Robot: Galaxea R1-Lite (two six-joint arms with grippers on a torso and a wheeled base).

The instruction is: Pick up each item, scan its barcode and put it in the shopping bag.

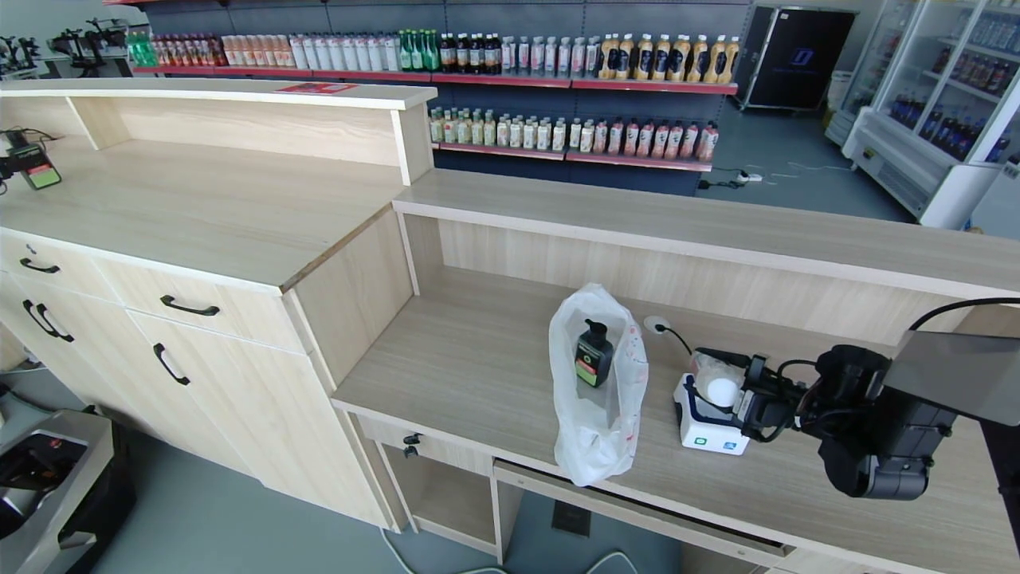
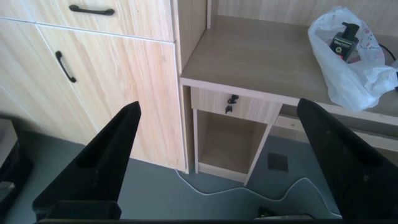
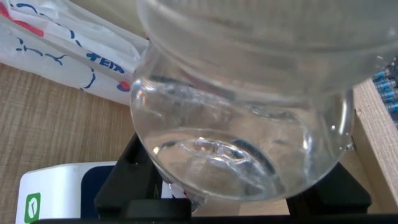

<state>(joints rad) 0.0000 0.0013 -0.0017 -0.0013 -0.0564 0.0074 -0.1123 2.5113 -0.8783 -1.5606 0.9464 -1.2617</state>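
A clear plastic bottle with a white cap (image 1: 712, 381) is gripped by the right gripper (image 1: 737, 392), whose black fingers (image 3: 127, 186) are closed against the bottle's sides. The bottle is held on its side, just over the top of a white and blue box-shaped scanner (image 1: 705, 426). Whether bottle and scanner touch cannot be told. In the right wrist view the bottle's rounded, see-through base (image 3: 242, 155) is seen close up, with the scanner (image 3: 56, 193) beneath it.

The scanner is set on the lower level of a light wooden counter (image 1: 478, 359), towards the robot's right. Just beside it, to its left, a white translucent plastic shopping bag (image 1: 599, 430) is stood with its mouth open. A black pump bottle with a red and green label (image 1: 594, 355) is seen upright inside the bag.

The left gripper (image 2: 217, 106) is held high, well apart from the counter top and in front of the cabinet fronts. Its two black fingers (image 2: 99, 168) are spread wide, and nothing is held between them.

Behind the scanner, a black cable with a round white end (image 1: 658, 324) is laid on the counter. Pale cabinet doors with black handles (image 1: 167, 363) are fitted below the raised part of the counter. Shelves of bottled drinks (image 1: 558, 56) are lined along the back wall.
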